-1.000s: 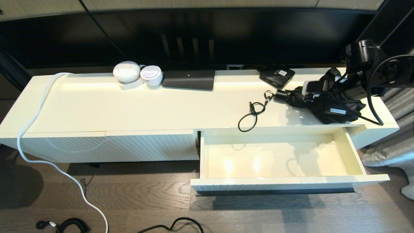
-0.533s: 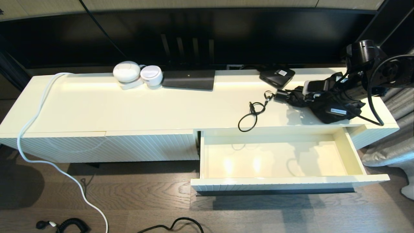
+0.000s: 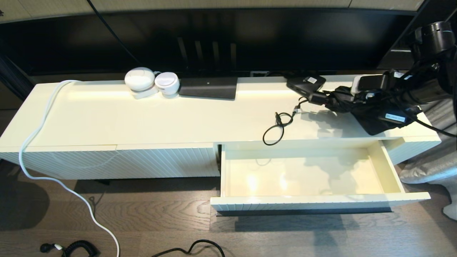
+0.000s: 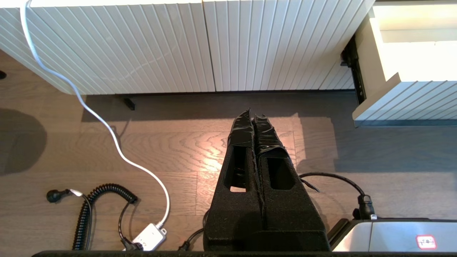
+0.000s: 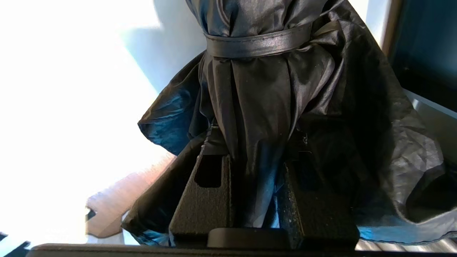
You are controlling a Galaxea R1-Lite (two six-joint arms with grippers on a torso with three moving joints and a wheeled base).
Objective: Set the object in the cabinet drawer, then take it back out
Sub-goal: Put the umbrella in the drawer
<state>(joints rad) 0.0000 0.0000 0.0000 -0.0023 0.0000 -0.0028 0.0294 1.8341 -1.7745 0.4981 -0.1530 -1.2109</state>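
Note:
The object is a folded black umbrella with a belt round its cloth. My right gripper is shut on its bunched fabric and holds it just above the right end of the cabinet top. Its handle points left, and a black cable lies in a loop on the top. The cabinet drawer is pulled out below, and its glossy cream inside holds nothing. My left gripper is shut and hangs over the wooden floor, left of the drawer.
At the back of the cabinet top lie two white round devices, a flat black router and a small black box. A white cable drops from the left end to the floor, where more cords lie.
My right gripper has shut on the umbrella and raised it up, back and to the right off the cabinet top. The umbrella's short strap has lifted with it.

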